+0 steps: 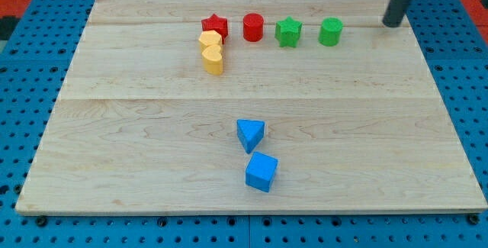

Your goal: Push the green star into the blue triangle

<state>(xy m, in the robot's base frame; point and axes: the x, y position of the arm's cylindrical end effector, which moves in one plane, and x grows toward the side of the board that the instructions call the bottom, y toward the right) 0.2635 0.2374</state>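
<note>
The green star (288, 32) lies near the view's top, between a red cylinder (253, 27) on its left and a green cylinder (330, 32) on its right. The blue triangle (250, 134) lies near the board's middle, well below the star and a little to its left. My tip (392, 24) rests on the board at the view's top right, to the right of the green cylinder and apart from every block.
A red star (215, 27) sits left of the red cylinder, with two yellow blocks (213, 52) touching just below it. A blue cube (261, 172) lies just below the blue triangle. The wooden board (114, 126) lies on a blue pegboard.
</note>
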